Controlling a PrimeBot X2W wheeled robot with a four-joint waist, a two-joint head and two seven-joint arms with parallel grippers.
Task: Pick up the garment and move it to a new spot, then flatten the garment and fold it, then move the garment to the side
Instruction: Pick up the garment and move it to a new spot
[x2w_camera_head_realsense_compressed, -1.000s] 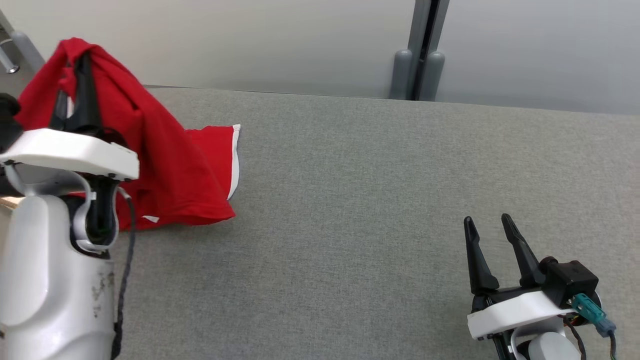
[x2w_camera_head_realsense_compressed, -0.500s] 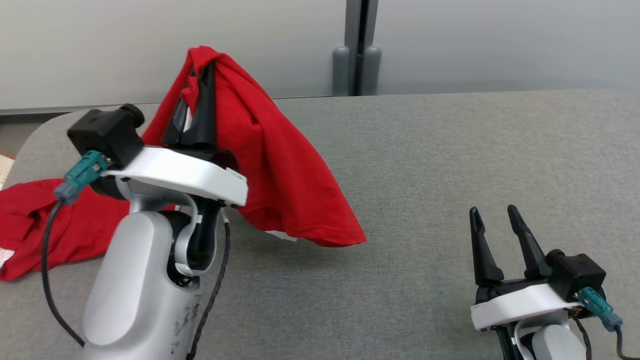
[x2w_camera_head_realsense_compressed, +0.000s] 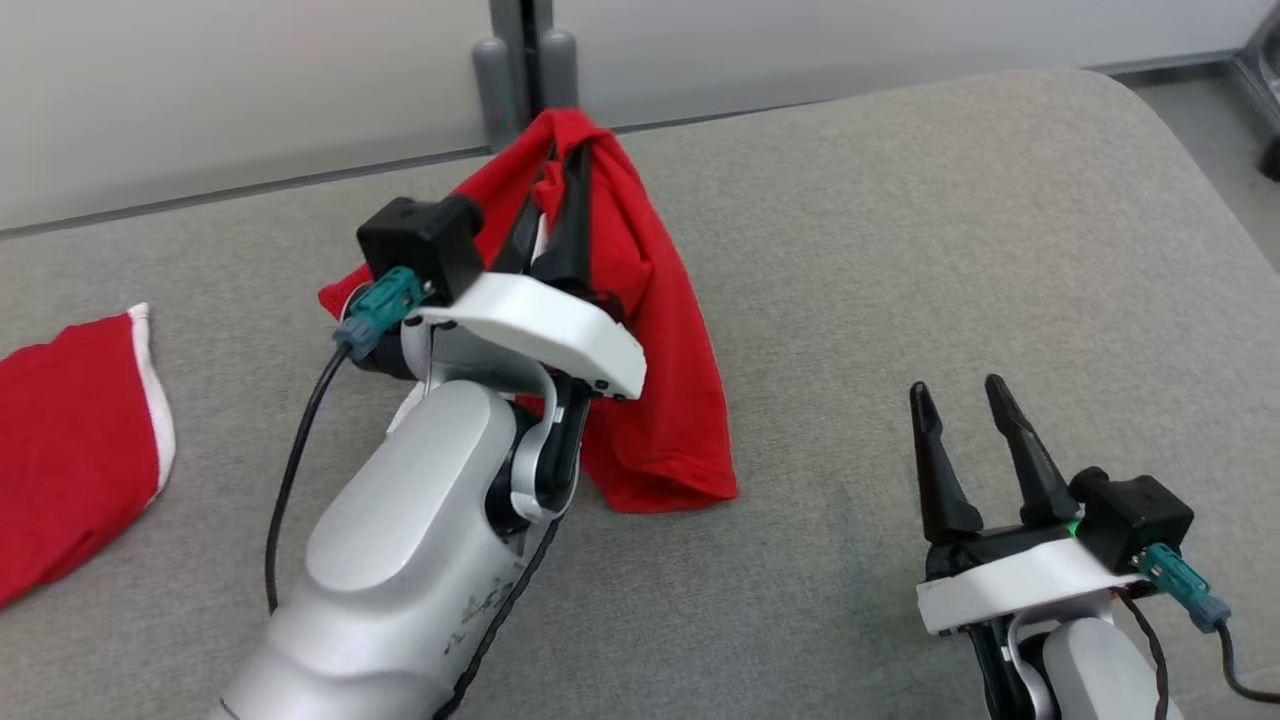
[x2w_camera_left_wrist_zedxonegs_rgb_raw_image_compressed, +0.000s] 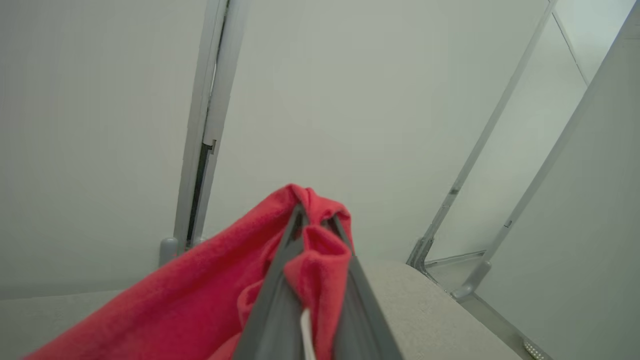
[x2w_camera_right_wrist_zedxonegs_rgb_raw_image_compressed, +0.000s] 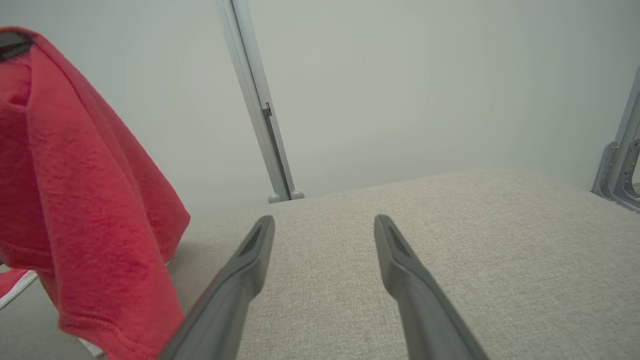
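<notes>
Garment (x2w_camera_head_realsense_compressed: 660, 330), soft red knit, a limp cone on left tool (x2w_camera_head_realsense_compressed: 568, 155)

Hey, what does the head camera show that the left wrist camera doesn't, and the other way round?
Head view adds: the right gripper, open over the grey surface, and a red piece with white trim lying flat at the left.
Left wrist view adds: up close, a white strip tucked in the pinched cloth, and slanted rails at the far wall.
Shared: the left gripper shut on the red garment, which hangs in a peak from it, and the upright wall post.
</notes>
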